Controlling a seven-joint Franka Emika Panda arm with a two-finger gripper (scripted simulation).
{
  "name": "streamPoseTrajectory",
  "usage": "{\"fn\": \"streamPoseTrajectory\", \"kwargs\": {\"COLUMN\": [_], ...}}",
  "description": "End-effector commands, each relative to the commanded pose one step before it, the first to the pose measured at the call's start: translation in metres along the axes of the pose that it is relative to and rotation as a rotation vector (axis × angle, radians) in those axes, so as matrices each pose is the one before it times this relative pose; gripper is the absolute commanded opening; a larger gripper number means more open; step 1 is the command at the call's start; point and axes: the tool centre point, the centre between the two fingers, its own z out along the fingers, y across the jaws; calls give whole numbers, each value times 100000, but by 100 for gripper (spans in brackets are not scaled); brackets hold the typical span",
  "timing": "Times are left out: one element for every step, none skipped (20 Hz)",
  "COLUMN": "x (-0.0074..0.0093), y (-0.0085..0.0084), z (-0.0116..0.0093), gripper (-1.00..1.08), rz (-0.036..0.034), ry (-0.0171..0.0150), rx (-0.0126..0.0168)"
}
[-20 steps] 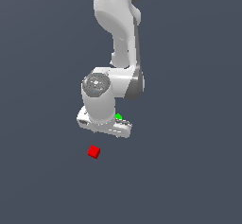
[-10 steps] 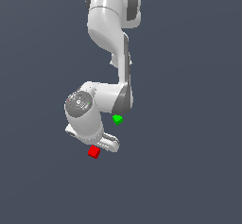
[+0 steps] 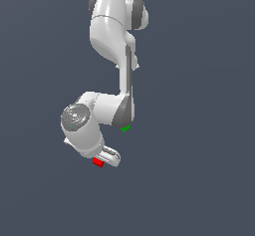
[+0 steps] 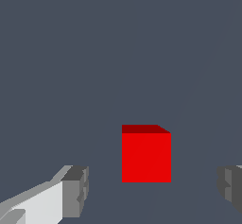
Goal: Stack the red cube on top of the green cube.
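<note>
The red cube lies on the grey floor, partly covered by my white gripper in the exterior view. In the wrist view the red cube stands between my two grey fingertips, which are wide apart and do not touch it. The gripper is open and empty, low over the cube. The green cube shows as a small sliver behind the arm's wrist, on the exterior view's right of the gripper, mostly hidden. It is out of the wrist view.
The white arm reaches down from the top of the exterior view. The grey floor is flat and plain all around.
The gripper has moved toward the exterior view's left and down, from over the green cube to over the red cube. Neither cube has moved.
</note>
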Motion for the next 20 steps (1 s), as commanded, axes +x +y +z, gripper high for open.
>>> {"fn": "streamPoseTrajectory", "kwargs": {"x": [166,5,-64,0,0,-1,-2,-4,4,-10,-13,-6,-15,-11,-5,2,11,21,31,41], "y": [55,-12,13,-1,-2,-4,-5,-6,41,-8,-8,40,-8,-7,-6,-6,-6,-6,-6,-7], "z": [62,5,-5,40,118,196,274,351,412,501,572,612,560,473,386,299,212,125,38,-48], "gripper": [100,100,100,100,100,100,100,100,100,100,100,100,100,100,100,100,100,100,100,100], "rz": [373,0,-106,0,0,0,0,0,64,0,0,65,0,0,0,0,0,0,0,0], "ry": [44,0,-42,0,0,0,0,0,15,0,0,12,0,0,0,0,0,0,0,0], "rx": [49,0,-36,0,0,0,0,0,19,0,0,20,0,0,0,0,0,0,0,0]}}
